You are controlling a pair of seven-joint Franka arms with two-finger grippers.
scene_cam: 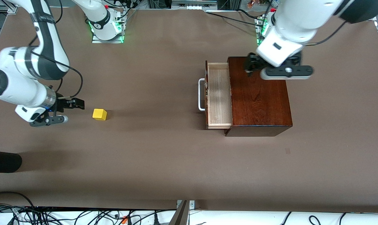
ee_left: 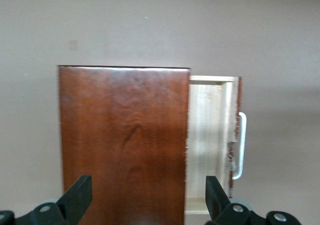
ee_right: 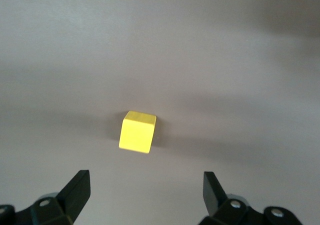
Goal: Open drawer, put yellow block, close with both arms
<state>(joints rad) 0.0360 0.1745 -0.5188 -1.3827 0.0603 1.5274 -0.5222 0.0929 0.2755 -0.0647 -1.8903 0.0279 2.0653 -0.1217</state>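
The yellow block is a small cube lying alone on the brown table toward the right arm's end. My right gripper hovers well above the table beside it, open and empty; in the right wrist view the yellow block lies ahead of the right gripper, not between its fingers. The drawer is pulled out of the dark mahogany box, its pale tray empty and its white handle facing the block. My left gripper hangs open over the box top, with the drawer off to one side.
Both arm bases stand along the table's edge farthest from the front camera. Cables lie along the edge nearest to it. A dark rounded object pokes in at the right arm's end. Bare brown table separates the block from the drawer.
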